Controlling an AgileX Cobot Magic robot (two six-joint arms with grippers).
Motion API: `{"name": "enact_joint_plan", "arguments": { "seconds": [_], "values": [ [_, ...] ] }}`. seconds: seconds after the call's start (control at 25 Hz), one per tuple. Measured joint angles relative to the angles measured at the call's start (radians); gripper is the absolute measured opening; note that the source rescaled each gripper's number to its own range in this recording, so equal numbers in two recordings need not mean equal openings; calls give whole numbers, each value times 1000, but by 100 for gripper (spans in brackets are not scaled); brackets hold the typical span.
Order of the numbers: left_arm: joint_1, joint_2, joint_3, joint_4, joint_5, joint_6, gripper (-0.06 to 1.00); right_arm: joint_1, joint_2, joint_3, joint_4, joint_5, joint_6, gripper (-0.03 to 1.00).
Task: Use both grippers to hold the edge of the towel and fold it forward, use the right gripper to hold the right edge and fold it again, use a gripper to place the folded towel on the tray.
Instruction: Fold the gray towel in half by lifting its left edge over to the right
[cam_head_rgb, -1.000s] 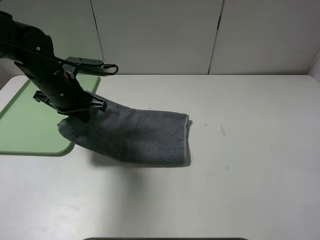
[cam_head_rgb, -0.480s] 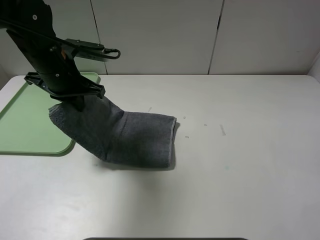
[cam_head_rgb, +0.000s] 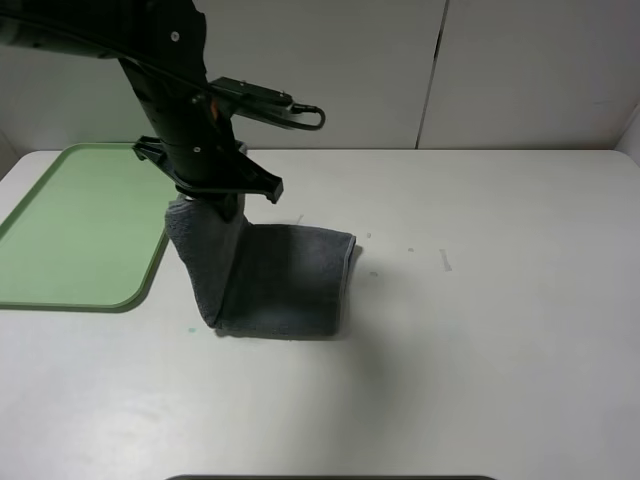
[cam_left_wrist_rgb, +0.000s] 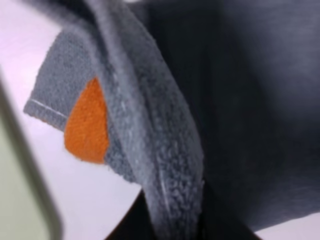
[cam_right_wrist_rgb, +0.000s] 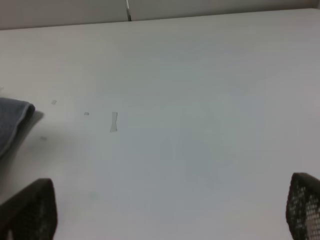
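Left gripper (cam_head_rgb: 212, 203) is pinched tight on one end of the folded grey towel (cam_head_rgb: 285, 285). That end is lifted, and the far end rests on the white table (cam_head_rgb: 500, 300), just beside the green tray (cam_head_rgb: 70, 230). The one-ended hold appears meant for folding that end over the rest of the towel. An orange stripe (cam_left_wrist_rgb: 87, 125) shows inside the fold; cloth largely hides the jaw tips. Right gripper (cam_right_wrist_rgb: 170, 212) hangs over bare table, fingers spread wide, holding nothing.
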Motion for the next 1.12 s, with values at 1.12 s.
{"name": "enact_joint_plan", "arguments": {
  "seconds": [1.12],
  "values": [
    [-175,160,-62,-18,-92,0,6,0,0,0,1,0,0,100]
  ]
}}
